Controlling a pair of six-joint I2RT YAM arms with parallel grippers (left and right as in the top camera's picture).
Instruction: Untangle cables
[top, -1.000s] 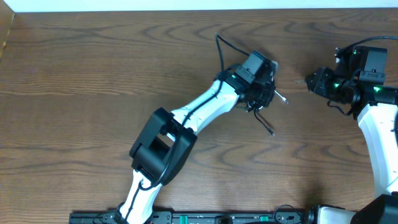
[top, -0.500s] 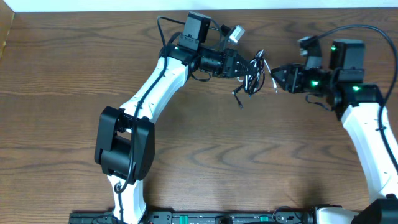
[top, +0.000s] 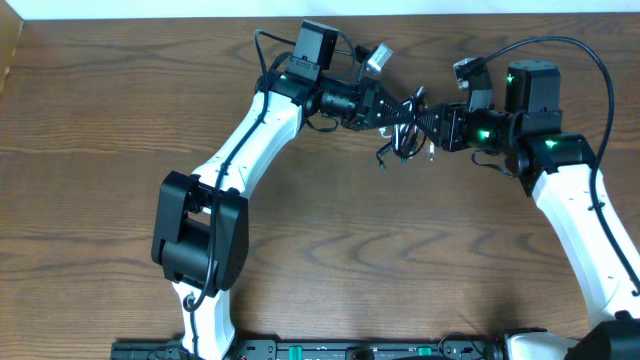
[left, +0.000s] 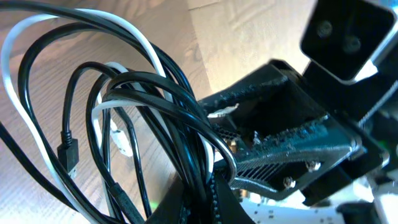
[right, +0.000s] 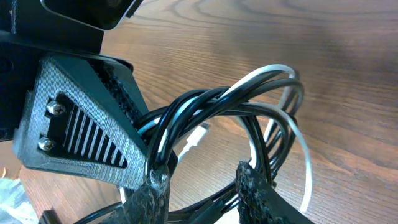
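Two cables (top: 405, 135), one black and one white, were bunched in a tangle over the far part of the table (top: 100, 150), right of centre, directly between both grippers. We saw the left gripper (top: 393, 108) clenched on the bundle from the left. The right gripper (top: 437, 128) met it from the right, strands running between its parted fingers; whether it pinched them we could not tell.

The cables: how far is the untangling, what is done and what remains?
Done: the left pincer is shut on the bundle. In hand: the right pincer reaches around some strands; whether it grips is unclear. Left: the black cable and white cable loop through each other, nothing separated yet.
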